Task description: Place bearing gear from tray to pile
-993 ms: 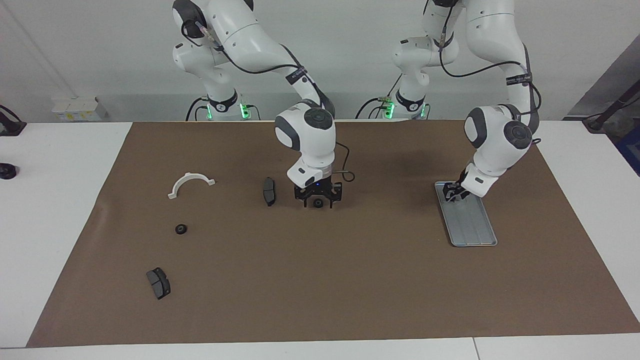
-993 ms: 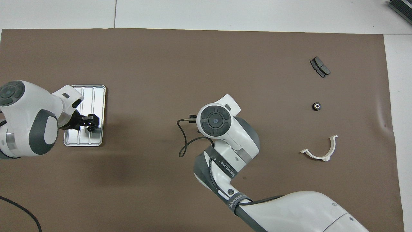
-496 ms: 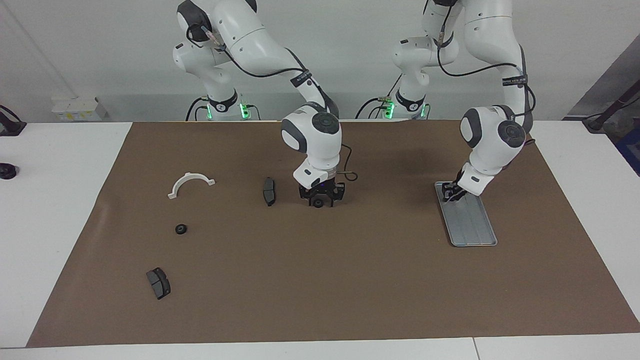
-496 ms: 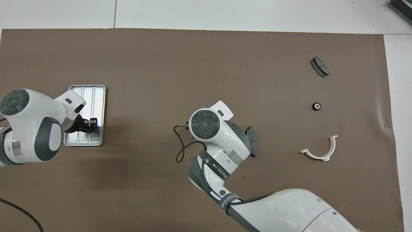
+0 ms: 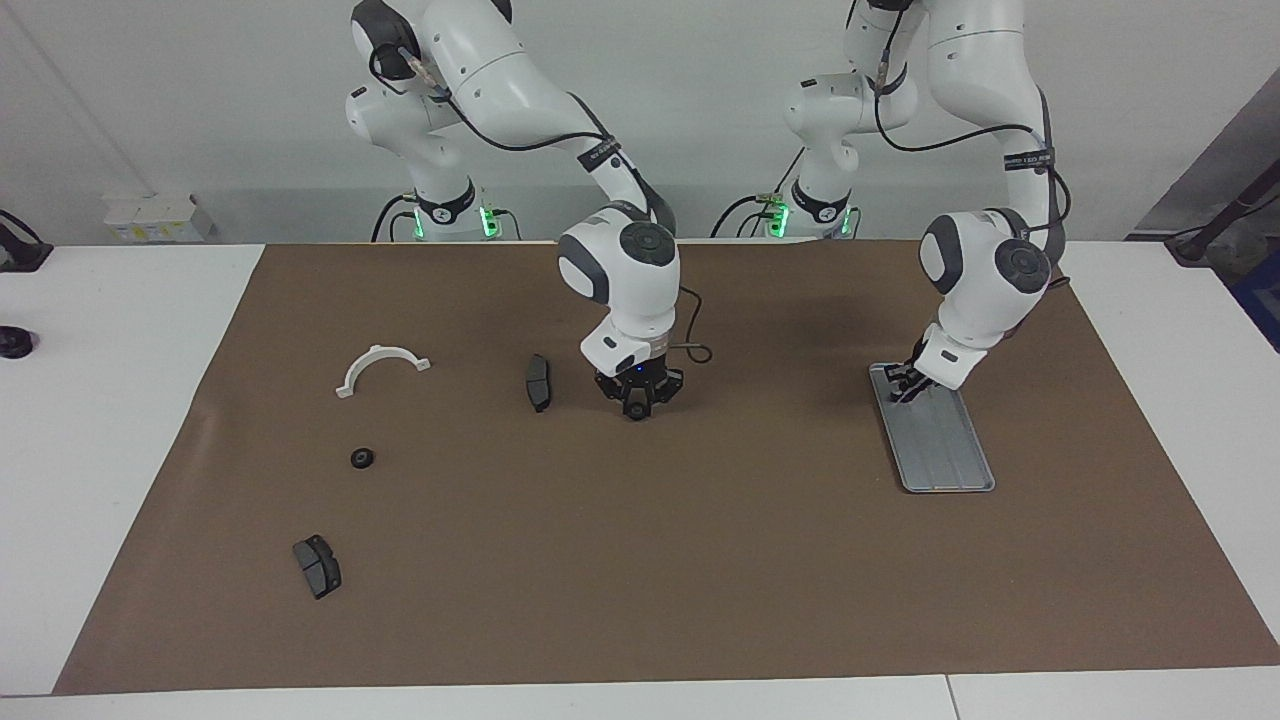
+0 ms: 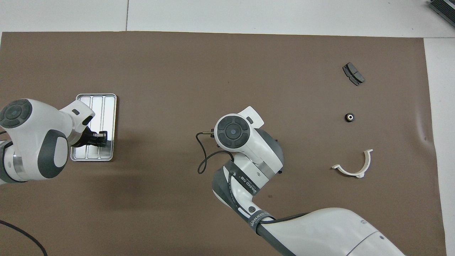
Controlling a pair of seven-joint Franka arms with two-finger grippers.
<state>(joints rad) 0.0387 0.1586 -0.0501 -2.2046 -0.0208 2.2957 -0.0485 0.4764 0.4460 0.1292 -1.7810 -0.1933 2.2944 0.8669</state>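
At the middle of the brown mat lies a small black bearing gear (image 5: 636, 410). My right gripper (image 5: 636, 404) points straight down, shut on it; the overhead view hides both under the right wrist. The ridged silver tray (image 5: 945, 450) (image 6: 103, 103) lies toward the left arm's end. My left gripper (image 5: 903, 385) (image 6: 102, 139) is shut, low over the tray's end nearest the robots; whether it holds anything does not show. The pile lies toward the right arm's end: a white half-ring bracket (image 5: 382, 366) (image 6: 353, 167), a second gear (image 5: 362, 458) (image 6: 350, 117) and a brake pad (image 5: 317, 566) (image 6: 353, 73).
Another dark brake pad (image 5: 538, 382) lies on the mat close beside the right gripper, toward the right arm's end. A black cable (image 6: 201, 160) loops from the right wrist. White table (image 5: 120, 400) borders the mat.
The right gripper's fingers have closed in on the gear that lay between them. The left gripper has closed too and shifted slightly along the tray toward the robots.
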